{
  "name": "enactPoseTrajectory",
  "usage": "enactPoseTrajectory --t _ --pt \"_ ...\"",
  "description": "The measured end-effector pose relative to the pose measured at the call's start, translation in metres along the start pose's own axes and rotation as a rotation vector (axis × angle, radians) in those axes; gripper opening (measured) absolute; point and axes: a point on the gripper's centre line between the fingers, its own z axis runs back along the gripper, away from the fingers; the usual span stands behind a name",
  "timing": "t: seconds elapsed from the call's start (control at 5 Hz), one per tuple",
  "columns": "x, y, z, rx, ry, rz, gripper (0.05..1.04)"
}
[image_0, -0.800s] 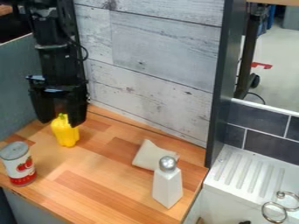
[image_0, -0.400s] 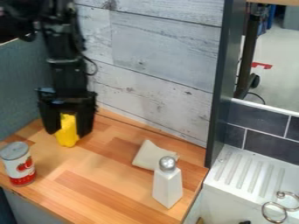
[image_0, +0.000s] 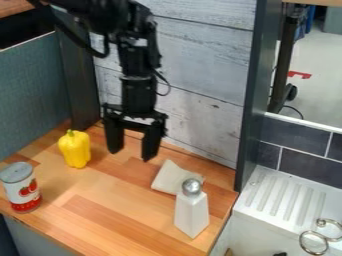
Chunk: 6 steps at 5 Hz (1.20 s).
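Nearest your camera, right side: white bottle (image_0: 192, 215) with a round silver cap (image_0: 192, 186), upright on the wooden desk (image_0: 123, 212). Near left: tin can (image_0: 21, 187), upright, red and white label. Pale cloth (image_0: 175, 178) lies just behind the bottle, towards the far right. Yellow bell pepper (image_0: 75, 149) stands stem up on the left, beyond the can.

Your gripper (image_0: 132, 152) hangs over the far part of the desk, pointing down, between pepper and cloth. Fingers (image_0: 151, 145) wide apart, nothing between them, touching neither item. Plank wall (image_0: 200, 65) behind. White ribbed drainboard (image_0: 284, 197) off to the right.
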Motion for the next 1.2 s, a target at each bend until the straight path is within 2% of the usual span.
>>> enactPoseTrajectory --t 0.2,0.4,0.6,0.8,1.0,1.2 --pt "0.02 -0.015 -0.003 -0.013 -0.021 -0.035 1.003" --pt "0.036 -0.025 -0.005 -0.003 -0.067 -0.034 1.003" --pt "0.046 -0.034 -0.016 0.011 -0.083 -0.034 1.003" --pt "0.05 -0.045 -0.034 -0.057 -0.137 -0.037 1.003" --pt "0.052 -0.045 -0.037 -0.061 -0.146 -0.017 1.003" --pt "0.055 -0.045 -0.05 -0.061 -0.141 -0.008 1.003"
